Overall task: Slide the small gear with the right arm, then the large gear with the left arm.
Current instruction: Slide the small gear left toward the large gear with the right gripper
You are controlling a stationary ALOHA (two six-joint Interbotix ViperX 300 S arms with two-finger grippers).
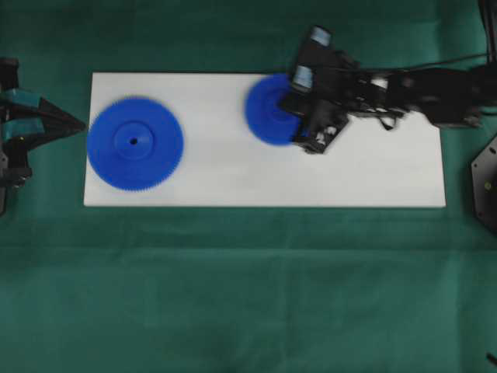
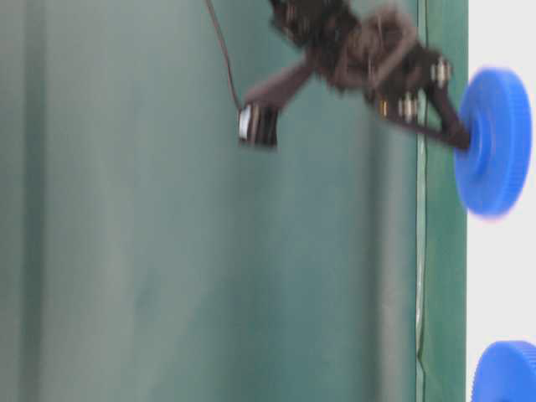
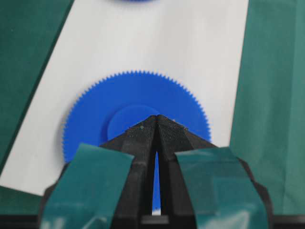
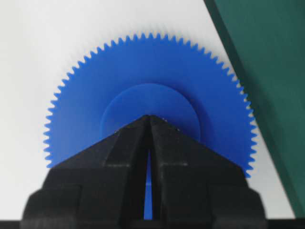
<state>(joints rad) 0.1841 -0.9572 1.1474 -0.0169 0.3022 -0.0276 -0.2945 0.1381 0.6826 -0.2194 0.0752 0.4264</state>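
Observation:
The small gear (image 1: pixel 268 109) lies on the white board (image 1: pixel 311 175) near its far edge, a little right of the middle. My right gripper (image 4: pixel 149 116) is shut, and its joined tips rest against the raised hub of the small gear (image 4: pixel 147 71). The table-level view shows that right gripper (image 2: pixel 465 141) meeting the small gear (image 2: pixel 496 142) at the hub. The large gear (image 1: pixel 134 142) lies flat at the board's left end. My left gripper (image 1: pixel 80 124), with teal accents, is shut and sits just off the board's left edge, pointing at the large gear (image 3: pixel 136 102).
Green cloth (image 1: pixel 248 287) surrounds the board on all sides. The board's middle and right part hold nothing between the gears and its front edge. A black fixture (image 1: pixel 485 183) stands at the right border. Cables trail behind the right arm (image 1: pixel 435 89).

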